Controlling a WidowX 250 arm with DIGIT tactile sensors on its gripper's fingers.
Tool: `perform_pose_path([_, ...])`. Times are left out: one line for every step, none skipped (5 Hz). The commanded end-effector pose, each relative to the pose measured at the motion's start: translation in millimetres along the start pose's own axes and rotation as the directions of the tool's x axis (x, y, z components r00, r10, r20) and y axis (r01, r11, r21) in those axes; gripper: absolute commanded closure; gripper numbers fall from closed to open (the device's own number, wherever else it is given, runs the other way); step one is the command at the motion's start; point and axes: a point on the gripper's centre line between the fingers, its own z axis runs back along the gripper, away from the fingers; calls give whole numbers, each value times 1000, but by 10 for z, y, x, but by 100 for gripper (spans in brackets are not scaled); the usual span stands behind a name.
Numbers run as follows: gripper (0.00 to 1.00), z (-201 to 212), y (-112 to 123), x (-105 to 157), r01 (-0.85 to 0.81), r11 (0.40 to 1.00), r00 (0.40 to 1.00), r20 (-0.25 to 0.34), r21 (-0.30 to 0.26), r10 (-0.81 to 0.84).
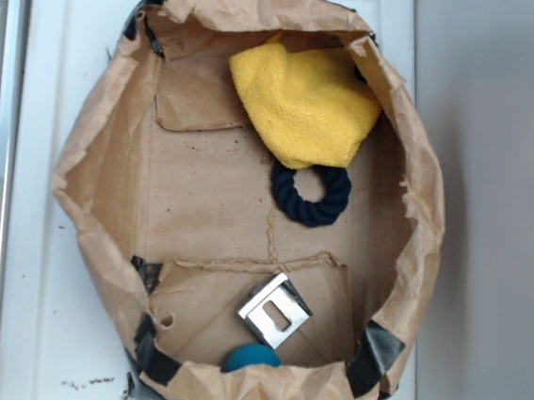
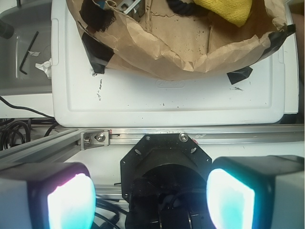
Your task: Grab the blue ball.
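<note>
Small round teal-blue ball (image 1: 252, 356) sits at 6 o'clock on the floor of the crumpled brown paper bag basin (image 1: 99, 174), tucked against the near wall, partly hidden by the rim. Silver metal bracket with rectangular slot (image 1: 275, 311) lies just beside it, toward 12-1 o'clock. Dark navy twisted rope ring (image 1: 310, 193) is further up, near centre-right, touching the yellow microfibre cloth (image 1: 305, 104) at 12-1 o'clock. Bag rests on a white plastic lid (image 2: 167, 100). Gripper (image 2: 150, 200) seen only in wrist view: jaws spread wide, nothing between the pads (image 2: 71, 202), well apart from the bag, over the aluminium rail (image 2: 143, 137).
</note>
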Motion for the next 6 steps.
perform_pose_path([0, 0, 0, 0, 0, 1000, 1000, 0, 0, 0])
perform_pose_path([0, -96, -139, 362, 12, 1000, 999, 34, -6, -11])
perform_pose_path([0, -165, -118, 670, 35, 999, 995, 95, 12, -36])
perform_pose_path([0, -230, -27, 942, 221, 972, 958, 167, 82, -232])
perform_pose_path([0, -303, 93, 1290, 454, 873, 856, 186, 178, -483])
perform_pose_path([0, -308, 153, 1506, 656, 725, 704, 176, 207, -688])
